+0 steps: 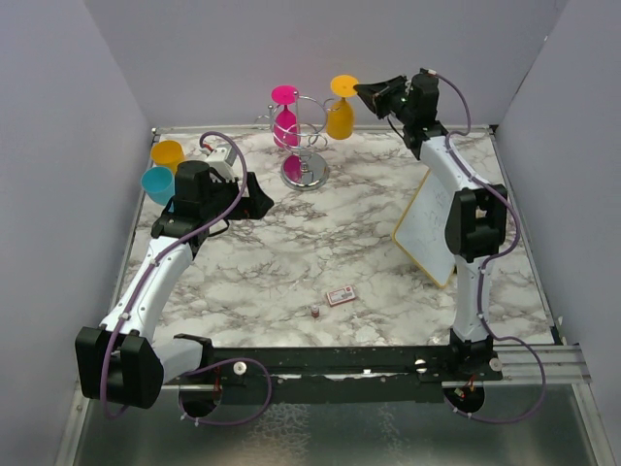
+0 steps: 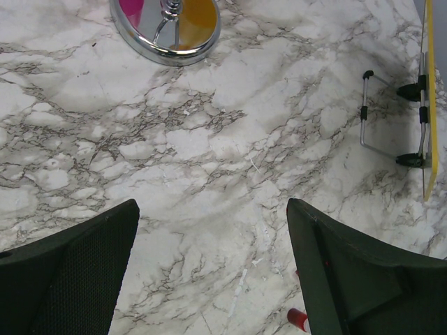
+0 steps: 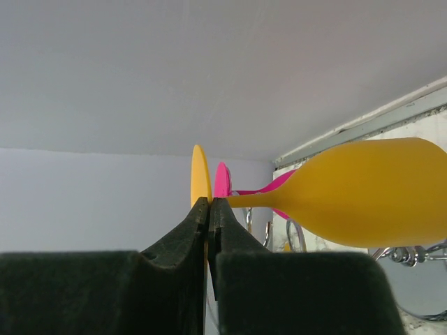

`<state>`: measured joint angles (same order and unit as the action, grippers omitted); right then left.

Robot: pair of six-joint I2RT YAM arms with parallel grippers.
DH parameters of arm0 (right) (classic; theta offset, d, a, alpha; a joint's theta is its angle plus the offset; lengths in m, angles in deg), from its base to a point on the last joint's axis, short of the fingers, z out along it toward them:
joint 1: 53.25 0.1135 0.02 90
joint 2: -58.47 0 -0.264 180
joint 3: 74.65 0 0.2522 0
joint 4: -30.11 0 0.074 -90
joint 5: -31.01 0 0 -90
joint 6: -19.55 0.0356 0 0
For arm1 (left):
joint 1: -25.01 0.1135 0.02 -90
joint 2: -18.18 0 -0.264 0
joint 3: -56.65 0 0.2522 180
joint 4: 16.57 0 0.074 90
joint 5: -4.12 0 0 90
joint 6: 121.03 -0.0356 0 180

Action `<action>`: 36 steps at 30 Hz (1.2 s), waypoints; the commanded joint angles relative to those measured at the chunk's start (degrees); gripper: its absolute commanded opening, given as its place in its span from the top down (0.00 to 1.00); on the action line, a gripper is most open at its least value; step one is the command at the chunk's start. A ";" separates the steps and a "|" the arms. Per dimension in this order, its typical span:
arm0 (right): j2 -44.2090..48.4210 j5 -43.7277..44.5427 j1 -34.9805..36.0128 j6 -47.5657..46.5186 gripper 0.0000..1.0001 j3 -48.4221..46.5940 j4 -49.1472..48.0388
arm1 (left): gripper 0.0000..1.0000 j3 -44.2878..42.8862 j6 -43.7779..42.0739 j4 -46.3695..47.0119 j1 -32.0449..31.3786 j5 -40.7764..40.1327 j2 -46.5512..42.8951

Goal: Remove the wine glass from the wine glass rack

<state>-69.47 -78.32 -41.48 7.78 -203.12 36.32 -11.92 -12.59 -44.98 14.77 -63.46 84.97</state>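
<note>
At the far edge, from the side, the right gripper (image 1: 360, 89) pinches the orange wine glass (image 1: 340, 118) by its foot, beside the wine glass rack (image 1: 304, 172). Left wrist: the left gripper (image 2: 213, 209) gapes, idle. Right wrist: fingers (image 3: 183, 241) clamped on the foot; the next move should draw the glass clear.

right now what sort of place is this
Probably a robot test cell, not a kitchen: plain grey walls box in the marble-patterned tabletop, two white arms are bolted at its near edge, and the right gripper pinches an orange plastic wine glass by a shiny chrome wire rack.
</note>
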 commanded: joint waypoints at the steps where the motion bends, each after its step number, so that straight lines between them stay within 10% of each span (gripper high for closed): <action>1: 0.52 2.17 -1.42 -1.10 0.99 -2.33 0.37 | 0.11 -0.27 -0.86 0.50 -0.22 -1.18 -0.51; 12: 5.67 -1.41 -7.76 -11.59 0.99 0.35 2.26 | 0.11 -0.21 -0.77 0.57 -0.35 -0.77 -0.47; 23: 26.69 -20.29 -9.13 -25.60 0.99 32.61 -21.21 | 0.11 -0.06 -0.26 0.99 -0.30 -0.03 0.90; 36: 50.93 -20.81 3.44 -42.89 0.99 57.30 -16.42 | 0.12 0.49 1.64 2.16 -0.31 2.19 4.29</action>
<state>-23.53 -98.19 -42.76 -27.34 -147.96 20.19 -11.92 -11.87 -44.53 14.75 -63.13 88.51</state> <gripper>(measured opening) 0.019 0.886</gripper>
